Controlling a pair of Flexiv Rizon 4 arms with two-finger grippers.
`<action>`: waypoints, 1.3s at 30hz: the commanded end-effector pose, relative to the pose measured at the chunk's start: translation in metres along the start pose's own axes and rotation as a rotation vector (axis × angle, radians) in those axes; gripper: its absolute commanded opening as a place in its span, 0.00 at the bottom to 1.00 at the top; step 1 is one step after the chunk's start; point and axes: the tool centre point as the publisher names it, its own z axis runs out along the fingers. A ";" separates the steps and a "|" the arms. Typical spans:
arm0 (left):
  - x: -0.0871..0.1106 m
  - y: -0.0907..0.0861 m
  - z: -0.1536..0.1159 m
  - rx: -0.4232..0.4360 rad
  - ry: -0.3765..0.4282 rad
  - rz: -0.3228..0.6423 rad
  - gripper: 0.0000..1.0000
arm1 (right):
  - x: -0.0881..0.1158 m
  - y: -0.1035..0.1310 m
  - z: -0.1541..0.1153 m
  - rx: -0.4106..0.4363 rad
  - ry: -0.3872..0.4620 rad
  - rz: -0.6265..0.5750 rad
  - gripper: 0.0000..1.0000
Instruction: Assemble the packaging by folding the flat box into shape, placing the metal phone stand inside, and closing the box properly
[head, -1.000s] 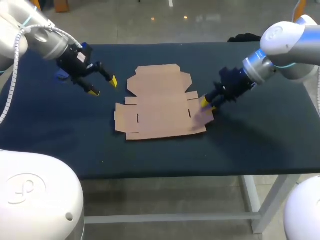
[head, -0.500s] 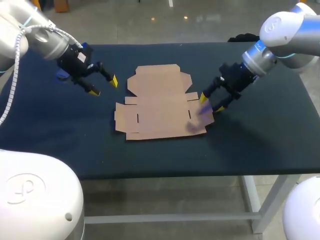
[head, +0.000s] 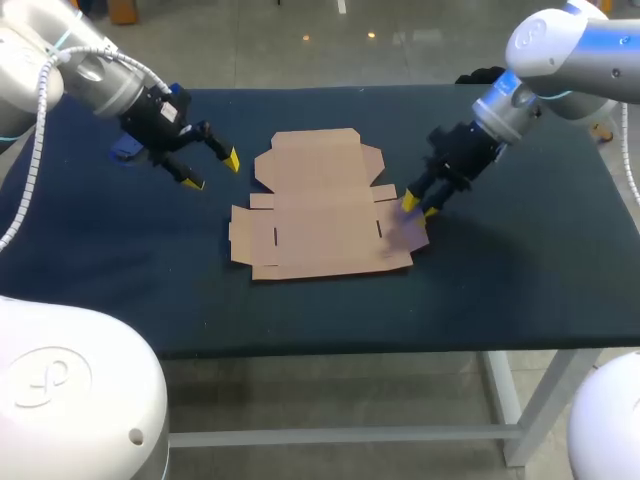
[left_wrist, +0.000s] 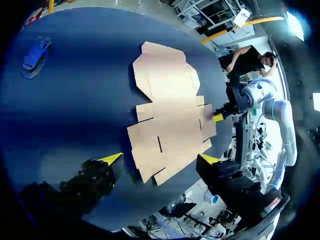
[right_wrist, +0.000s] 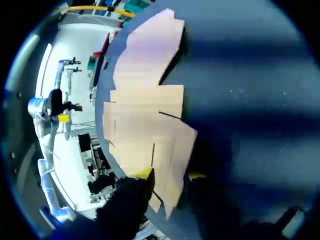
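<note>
The table (head: 520, 290) bore the flat box (head: 320, 205), unfolded, at its middle. Your left gripper (head: 213, 171) hung near the box's left side, fingers spread wide. Your right gripper (head: 419, 207), fingers apart, straddled the right flap's edge.

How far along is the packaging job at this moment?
Done: nothing yet; the flat brown cardboard box lies unfolded on the dark blue table. In hand: the open right gripper stands at the box's right flap; the open left gripper hovers beside the box. Left: folding, putting the stand in, closing. A small blue object lies near the left gripper; I cannot tell whether it is the stand.
</note>
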 end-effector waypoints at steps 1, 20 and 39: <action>0.000 -0.001 -0.001 -0.005 -0.005 -0.004 1.00 | -0.004 0.006 0.003 0.135 0.016 -0.002 0.00; 0.001 0.005 -0.004 0.007 -0.003 -0.004 1.00 | 0.015 -0.020 0.004 -0.030 0.057 0.043 0.00; 0.000 0.015 -0.008 0.019 -0.001 -0.002 1.00 | 0.029 -0.032 0.022 -0.065 0.078 0.088 0.00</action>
